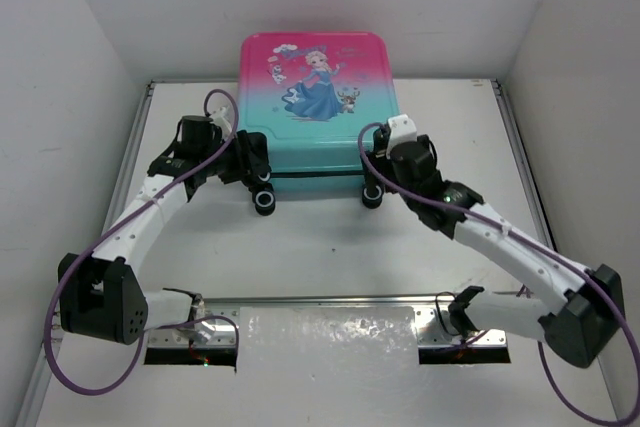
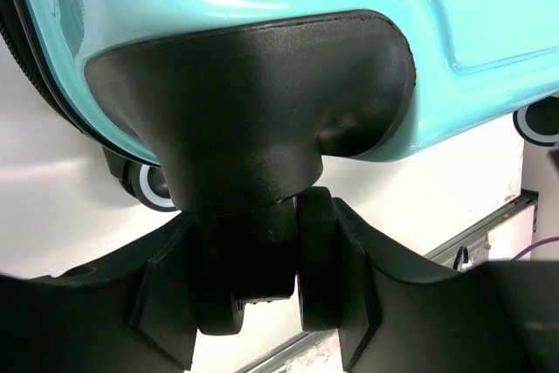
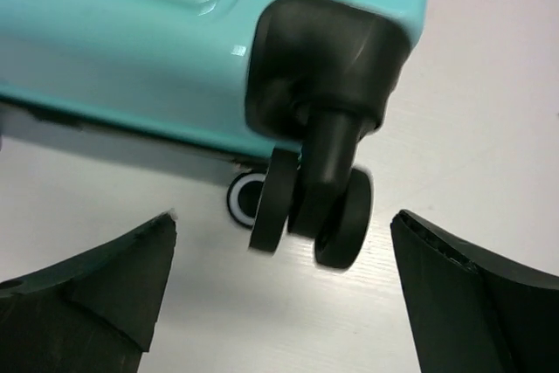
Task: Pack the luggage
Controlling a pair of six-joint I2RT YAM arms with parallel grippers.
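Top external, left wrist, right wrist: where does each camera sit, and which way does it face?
Top external: above and behind the arms, looking down on the table; left arm and right arm show, reaching to the luggage.
Left wrist: on the left arm, looking along the left pincer, shut on the left caster.
Right wrist: on the right arm, looking along the open right pincer, flanking the right caster without touching.
Shared: both wrist views show the luggage's black corner casters.

You are in a robot test lab.
You can see plain white walls (image 1: 70,97) boxing in a white surface (image 1: 320,257), metal rails (image 1: 330,299) along its edges, and a left arm (image 1: 140,222) and right arm (image 1: 500,242) with purple cables (image 1: 47,347) bolted at the near side.
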